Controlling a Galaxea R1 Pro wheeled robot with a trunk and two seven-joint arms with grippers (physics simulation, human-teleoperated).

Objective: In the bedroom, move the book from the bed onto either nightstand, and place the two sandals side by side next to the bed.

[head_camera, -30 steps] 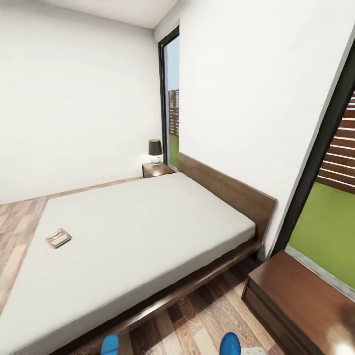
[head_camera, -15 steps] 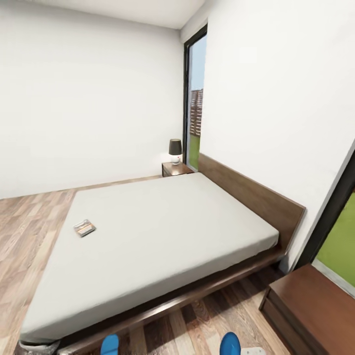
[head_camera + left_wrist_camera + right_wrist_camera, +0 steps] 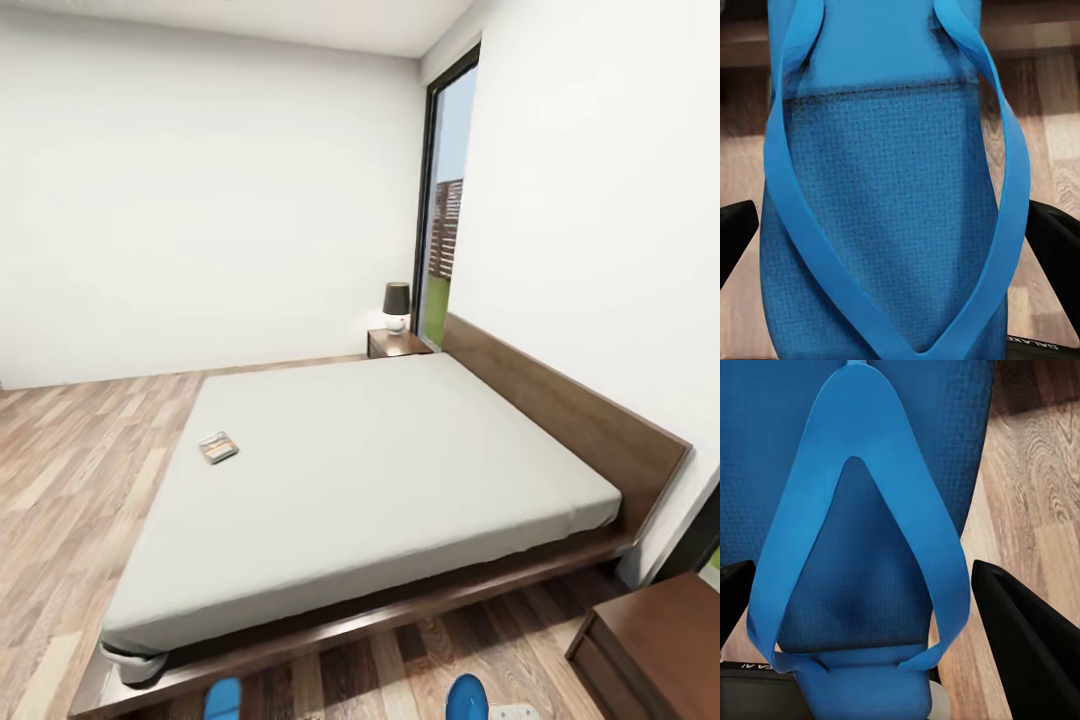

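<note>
Left wrist: sandal (image 3: 892, 225) gripped between fingers (image 3: 1054, 244) | right wrist: sandal (image 3: 862, 510) gripped likewise.

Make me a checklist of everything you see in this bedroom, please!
Surface: wood-plank floor, bare beside the bed.
Job's things: book lying on the bed; far nightstand by the window; blue sandals, one between each gripper's fingers.
Clutter: lamp on the far nightstand.
Grippers: left gripper and right gripper each straddle a sandal.
Cables: nothing seen.
Surroundings: white walls, tall window, second cabinet.
</note>
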